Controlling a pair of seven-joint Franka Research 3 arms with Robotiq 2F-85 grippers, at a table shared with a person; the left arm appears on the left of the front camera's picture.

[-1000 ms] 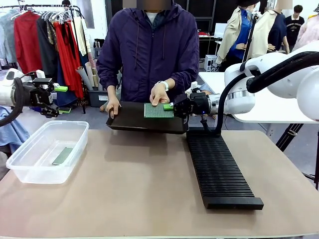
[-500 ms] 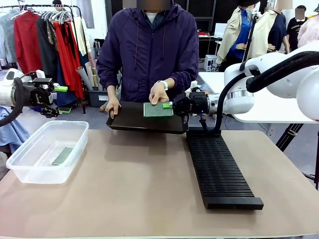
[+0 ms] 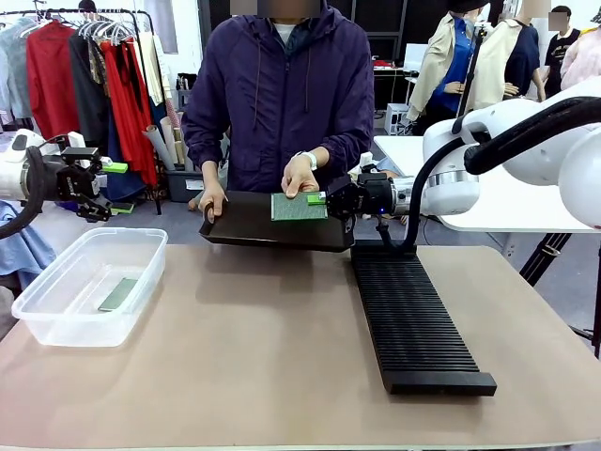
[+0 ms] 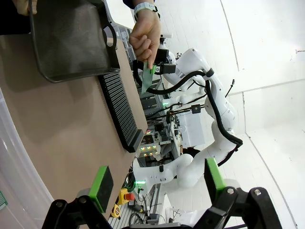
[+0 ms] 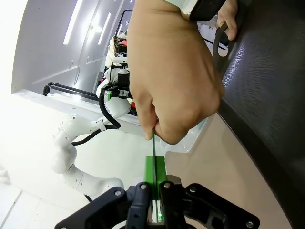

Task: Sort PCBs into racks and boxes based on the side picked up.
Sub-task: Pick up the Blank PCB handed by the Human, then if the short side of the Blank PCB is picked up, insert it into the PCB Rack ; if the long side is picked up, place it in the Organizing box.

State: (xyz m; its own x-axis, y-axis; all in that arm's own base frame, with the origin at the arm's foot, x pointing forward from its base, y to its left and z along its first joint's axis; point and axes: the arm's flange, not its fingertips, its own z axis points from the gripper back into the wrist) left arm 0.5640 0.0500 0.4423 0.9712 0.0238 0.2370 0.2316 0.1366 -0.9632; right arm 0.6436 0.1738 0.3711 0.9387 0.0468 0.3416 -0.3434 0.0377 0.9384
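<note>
On the tan counter (image 3: 263,357) a clear plastic rectangular tub (image 3: 56,315), with one green board (image 3: 118,293) inside, is set at the left and a long black slotted rack (image 3: 413,319) at the right. Above a shallow black tray (image 3: 244,225) held at the far edge, a thin green rectangular PCB (image 3: 298,209) is gripped from above by a person's hand (image 3: 300,177), its long axis pointing at the right claw (image 3: 319,199), whose pads are pressed together on its nearest end, the rack lying just below. The left claw (image 3: 117,188) is seen spread wide, empty, raised near the tub.
</note>
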